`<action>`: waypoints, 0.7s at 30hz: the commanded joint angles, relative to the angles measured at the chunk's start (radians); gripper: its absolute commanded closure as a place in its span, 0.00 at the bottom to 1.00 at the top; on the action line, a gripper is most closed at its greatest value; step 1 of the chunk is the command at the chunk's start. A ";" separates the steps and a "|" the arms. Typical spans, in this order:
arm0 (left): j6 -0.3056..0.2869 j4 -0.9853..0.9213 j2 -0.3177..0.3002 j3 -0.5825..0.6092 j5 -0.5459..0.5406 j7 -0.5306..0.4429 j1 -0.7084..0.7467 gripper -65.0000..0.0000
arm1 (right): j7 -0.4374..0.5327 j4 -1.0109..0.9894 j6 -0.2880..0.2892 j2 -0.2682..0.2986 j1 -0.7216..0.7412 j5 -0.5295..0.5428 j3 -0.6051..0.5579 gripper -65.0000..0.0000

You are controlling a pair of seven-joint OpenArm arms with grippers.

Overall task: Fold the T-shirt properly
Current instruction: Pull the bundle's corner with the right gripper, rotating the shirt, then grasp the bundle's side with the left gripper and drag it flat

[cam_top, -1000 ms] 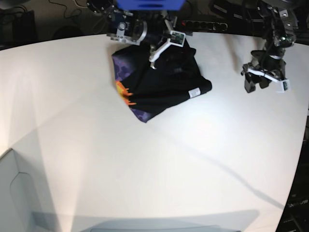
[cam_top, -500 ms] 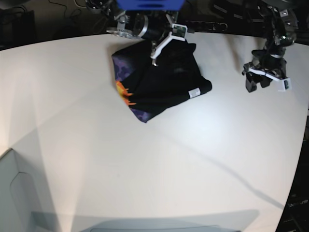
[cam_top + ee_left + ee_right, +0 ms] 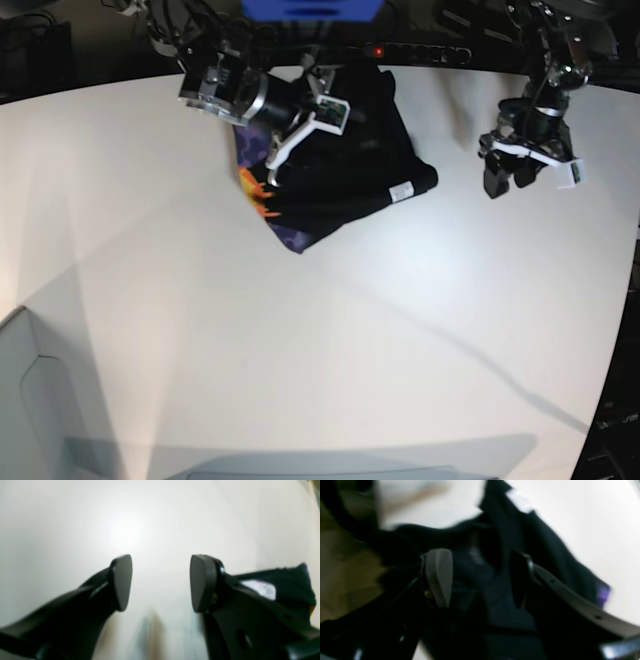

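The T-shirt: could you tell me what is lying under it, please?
The T-shirt lies bunched on the white table. Only bare tabletop shows around it; whatever is beneath the cloth is covered.

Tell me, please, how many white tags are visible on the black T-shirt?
1. One white tag sits near the right corner of the T-shirt in the base view. More may be hidden in the folds.

We see a lab: a bare white table [image 3: 300, 330], cables and a power strip [image 3: 420, 50] behind.
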 commanded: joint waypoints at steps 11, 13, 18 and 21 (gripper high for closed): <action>-0.009 0.023 0.004 0.056 -0.023 -0.011 0.009 0.45 | 0.028 0.016 0.003 -0.047 0.048 0.023 0.047 0.44; -0.009 0.024 0.004 0.057 -0.023 -0.011 0.009 0.45 | 0.028 0.008 0.003 -0.070 0.052 0.025 0.105 0.44; -0.006 0.024 0.004 0.117 -0.023 -0.011 0.008 0.45 | 0.005 -0.038 0.003 -0.129 0.080 0.026 0.251 0.44; -0.004 0.021 0.004 0.168 -0.018 -0.011 0.000 0.45 | -0.018 -0.050 0.003 -0.139 0.082 0.026 0.301 0.44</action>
